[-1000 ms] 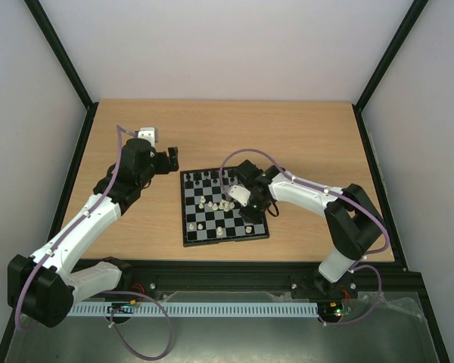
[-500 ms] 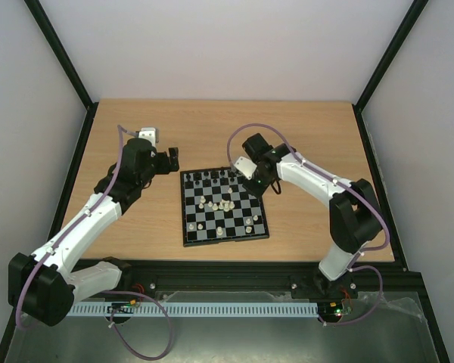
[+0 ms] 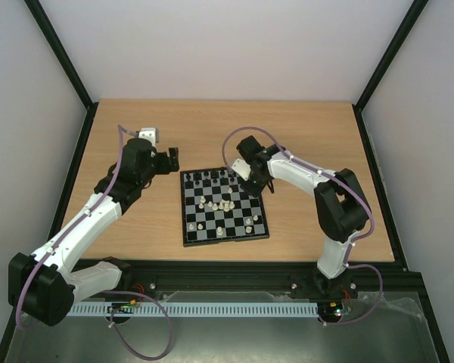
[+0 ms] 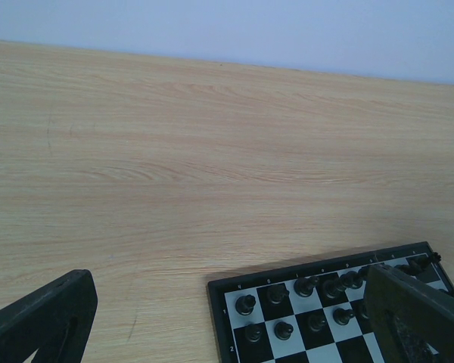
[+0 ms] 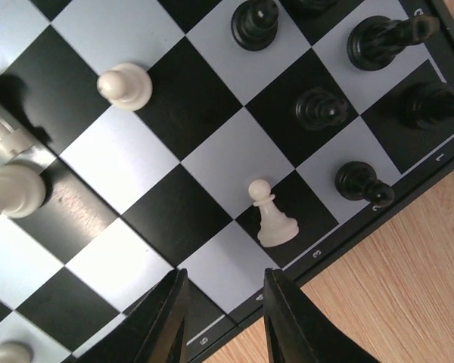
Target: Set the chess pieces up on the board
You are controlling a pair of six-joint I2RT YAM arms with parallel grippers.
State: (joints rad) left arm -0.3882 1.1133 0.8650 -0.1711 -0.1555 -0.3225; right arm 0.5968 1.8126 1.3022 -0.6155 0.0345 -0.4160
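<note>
Two grippers, both empty. The left gripper [image 3: 171, 159] is spread wide over the table [image 3: 303, 136], just left of the board [image 3: 200, 236]. The right gripper [image 5: 223, 283] is partly open above the board's far right corner, near a white pawn [image 5: 271, 219]. Black pieces [image 3: 212, 178] line the far rows; white pieces [image 3: 221, 204] are scattered mid-board.

Left arm [image 3: 83, 223] and right arm [image 3: 299, 172] are white shells with chunky black joints, a purple cable [image 3: 119, 155] looping along each. Right gripper [image 3: 238, 165] fingers [image 5: 163, 321] are plain matte black, kinda wedge-shaped.

Light wooden table [image 3: 212, 128], white walls [image 3: 227, 45]
</note>
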